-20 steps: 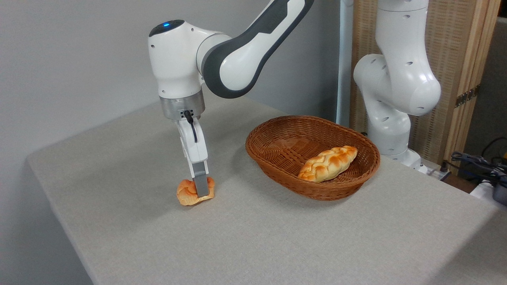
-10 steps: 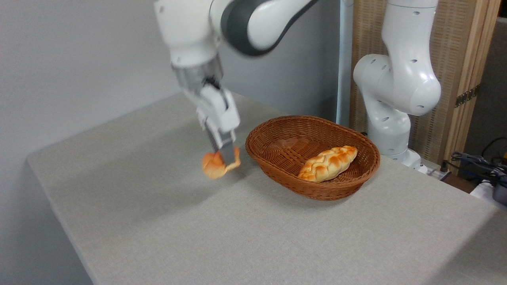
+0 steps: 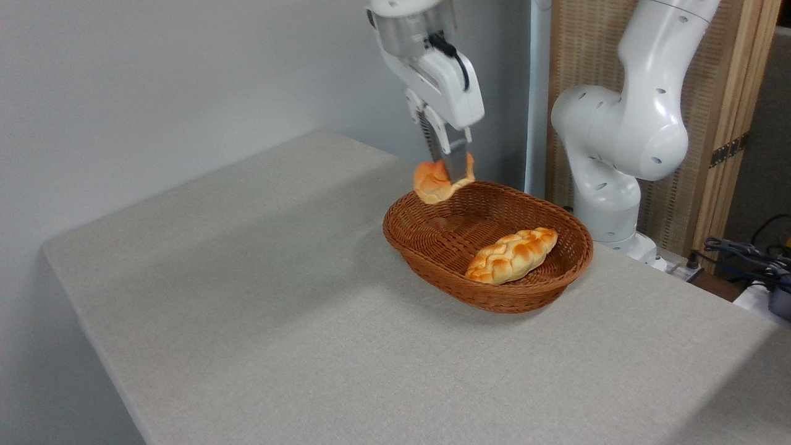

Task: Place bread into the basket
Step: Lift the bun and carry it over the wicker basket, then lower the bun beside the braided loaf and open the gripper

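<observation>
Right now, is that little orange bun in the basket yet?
Not yet. The bun hangs in the gripper, above the basket's far-left rim; only the braided loaf lies inside.

Gripper (image 3: 448, 170) points down, fingers clamped, held aloft.

no legible text, no labels, no brand marks, no numbers, no signs anywhere in the frame, nothing readable on any surface in view
</observation>
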`<action>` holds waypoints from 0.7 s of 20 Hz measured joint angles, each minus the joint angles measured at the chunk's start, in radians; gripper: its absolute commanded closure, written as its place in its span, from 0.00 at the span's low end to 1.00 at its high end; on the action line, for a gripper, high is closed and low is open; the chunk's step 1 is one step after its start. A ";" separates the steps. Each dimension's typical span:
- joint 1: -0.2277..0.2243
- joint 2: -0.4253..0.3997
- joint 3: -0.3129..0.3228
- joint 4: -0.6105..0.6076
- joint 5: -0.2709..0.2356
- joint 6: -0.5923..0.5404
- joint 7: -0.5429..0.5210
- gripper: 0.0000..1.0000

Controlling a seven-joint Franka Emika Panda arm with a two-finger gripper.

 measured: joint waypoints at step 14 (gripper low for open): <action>-0.072 0.025 -0.009 -0.228 0.009 0.165 0.107 0.00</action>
